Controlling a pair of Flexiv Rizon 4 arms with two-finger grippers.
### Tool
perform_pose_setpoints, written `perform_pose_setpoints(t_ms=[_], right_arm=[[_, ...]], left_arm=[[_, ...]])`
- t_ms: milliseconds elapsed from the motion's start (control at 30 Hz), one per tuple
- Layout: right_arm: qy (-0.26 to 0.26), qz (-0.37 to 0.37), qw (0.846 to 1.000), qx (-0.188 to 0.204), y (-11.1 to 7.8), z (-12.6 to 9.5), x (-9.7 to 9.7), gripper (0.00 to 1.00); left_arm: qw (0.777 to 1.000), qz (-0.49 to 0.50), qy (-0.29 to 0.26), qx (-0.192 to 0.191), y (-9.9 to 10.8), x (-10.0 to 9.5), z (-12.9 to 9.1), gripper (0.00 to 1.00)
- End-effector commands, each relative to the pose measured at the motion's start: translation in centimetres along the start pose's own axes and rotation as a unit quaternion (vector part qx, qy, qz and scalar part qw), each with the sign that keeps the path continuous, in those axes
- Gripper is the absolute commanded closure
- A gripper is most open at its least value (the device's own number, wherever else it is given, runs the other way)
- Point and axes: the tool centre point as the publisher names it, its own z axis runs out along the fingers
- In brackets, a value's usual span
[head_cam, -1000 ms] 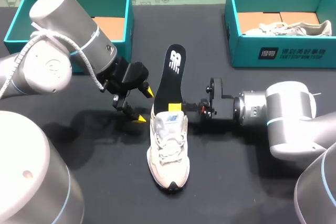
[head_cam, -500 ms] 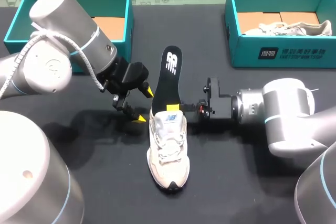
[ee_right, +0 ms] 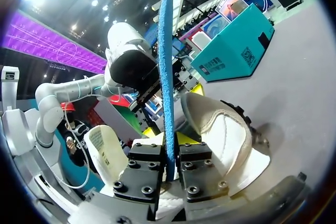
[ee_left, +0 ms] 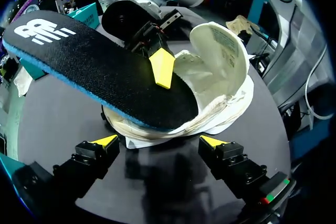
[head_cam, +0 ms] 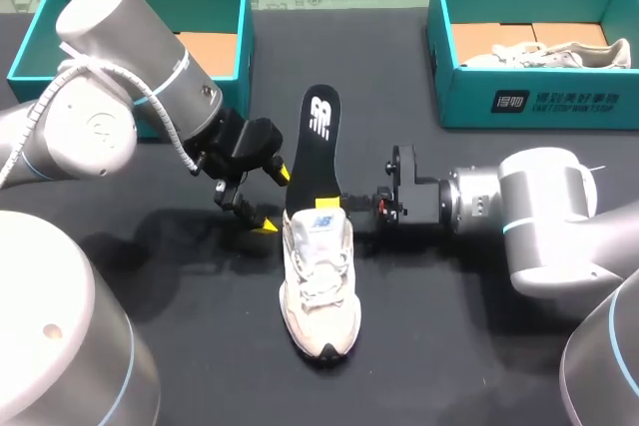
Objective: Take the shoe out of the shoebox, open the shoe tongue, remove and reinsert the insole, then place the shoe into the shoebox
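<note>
A white sneaker (head_cam: 319,281) lies at the table's middle, toe toward the near edge, its tongue (ee_left: 223,51) folded up. The black insole (head_cam: 312,152), blue underneath, has its front end in the shoe's opening and rises out over the heel toward the far side. My right gripper (head_cam: 344,205) comes in from the right at the shoe's collar, its yellow-tipped fingers pressed on both faces of the insole (ee_right: 167,51). My left gripper (head_cam: 276,200) stands open just left of the heel, with shoe (ee_left: 220,87) and insole (ee_left: 94,72) ahead of its fingers, untouched.
A teal shoebox (head_cam: 30,47) with a bare cardboard floor stands at the back left. Another teal shoebox (head_cam: 539,102) at the back right holds a second white shoe (head_cam: 559,55). The black tabletop (head_cam: 449,346) lies open in front of the sneaker.
The insole's far end has swung a little to the left and its lower end is about as deep in the shoe as before. My right gripper edged left with it. My left arm stayed put.
</note>
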Motion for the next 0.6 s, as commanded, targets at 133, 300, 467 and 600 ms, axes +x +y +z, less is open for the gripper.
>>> perform_pose_setpoints(t_ms=[133,300,467,600], right_arm=[[0.002,-0.005,1.000,0.003,-0.3,0.4,-0.1,0.82],[0.005,-0.010,1.000,0.007,0.1,0.5,0.0,0.78],[0.007,-0.016,1.000,0.015,0.5,0.8,0.2,0.76],[0.007,-0.019,1.000,0.019,0.8,0.9,0.4,0.75]], left_arm=[[1.000,0.000,0.000,0.000,0.0,0.0,0.0,0.00],[1.000,0.000,0.000,0.000,0.0,0.0,0.0,0.00],[1.000,0.000,0.000,0.000,0.0,0.0,0.0,0.00],[1.000,0.000,0.000,0.000,0.0,0.0,0.0,0.00]])
